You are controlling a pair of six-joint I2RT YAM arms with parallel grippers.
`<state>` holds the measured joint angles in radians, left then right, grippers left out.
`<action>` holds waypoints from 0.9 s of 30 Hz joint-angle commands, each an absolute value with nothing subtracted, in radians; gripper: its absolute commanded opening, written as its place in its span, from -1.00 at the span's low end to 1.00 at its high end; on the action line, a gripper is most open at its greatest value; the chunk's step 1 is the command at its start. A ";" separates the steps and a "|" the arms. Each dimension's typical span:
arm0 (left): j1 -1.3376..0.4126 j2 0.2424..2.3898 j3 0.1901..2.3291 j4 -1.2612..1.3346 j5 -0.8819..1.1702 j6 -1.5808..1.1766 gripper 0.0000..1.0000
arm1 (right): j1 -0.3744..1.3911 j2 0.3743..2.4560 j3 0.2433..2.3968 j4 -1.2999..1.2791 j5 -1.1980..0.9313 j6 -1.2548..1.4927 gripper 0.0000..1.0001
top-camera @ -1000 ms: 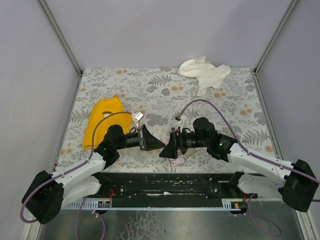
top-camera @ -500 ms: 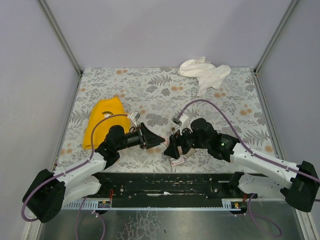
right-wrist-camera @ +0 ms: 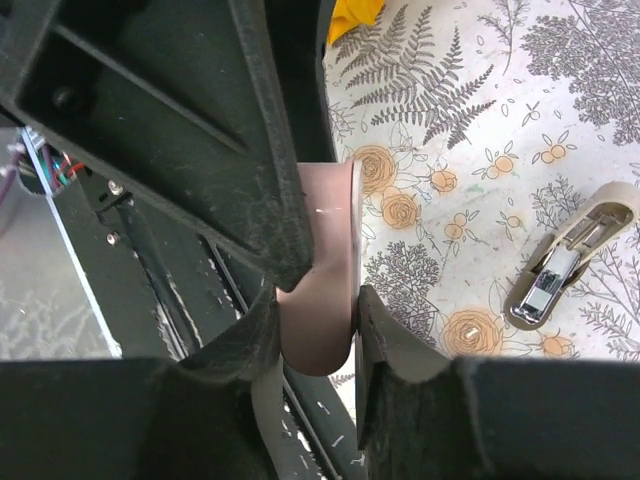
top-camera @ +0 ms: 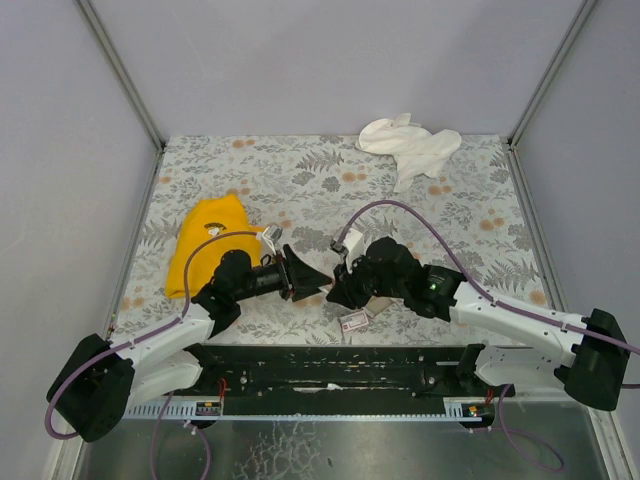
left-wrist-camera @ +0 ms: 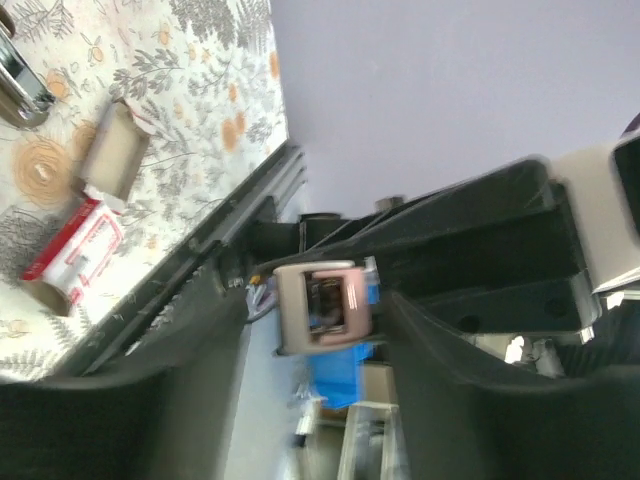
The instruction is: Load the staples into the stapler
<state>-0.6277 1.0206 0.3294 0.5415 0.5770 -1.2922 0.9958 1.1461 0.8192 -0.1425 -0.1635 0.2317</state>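
The pink stapler (left-wrist-camera: 320, 305) is up off the table, end-on in the left wrist view, with my left gripper (left-wrist-camera: 320, 325) opening around it. My right gripper (right-wrist-camera: 318, 330) meets it from the other side, its fingers pressed against the stapler's pink body (right-wrist-camera: 325, 250). In the top view the two grippers (top-camera: 318, 281) (top-camera: 334, 293) touch tip to tip near the table's front middle and hide the stapler. The staples' white-and-red box (top-camera: 352, 322) (left-wrist-camera: 72, 240) lies on the table just below them, its grey-brown tray (left-wrist-camera: 110, 150) beside it.
A pale beige piece with a silvery metal channel (right-wrist-camera: 565, 265) lies on the floral table to the right of the grippers. A yellow cloth (top-camera: 205, 245) lies at the left, a white cloth (top-camera: 410, 145) at the back right. The black rail (top-camera: 330, 365) runs along the front edge.
My right gripper stayed beside the left gripper and went from open to shut on the stapler. The left gripper began letting go of it.
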 commanded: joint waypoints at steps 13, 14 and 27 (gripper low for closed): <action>-0.623 0.904 0.579 0.216 0.673 -0.797 0.88 | 0.908 0.953 0.865 -0.289 -0.606 0.289 -1.00; -0.630 0.902 0.589 0.208 0.699 -0.773 0.87 | 0.906 0.949 0.875 -0.300 -0.638 0.293 -1.00; -0.748 0.905 0.705 0.112 0.936 -0.591 0.87 | 0.898 0.975 0.990 -0.420 -0.826 0.309 -1.00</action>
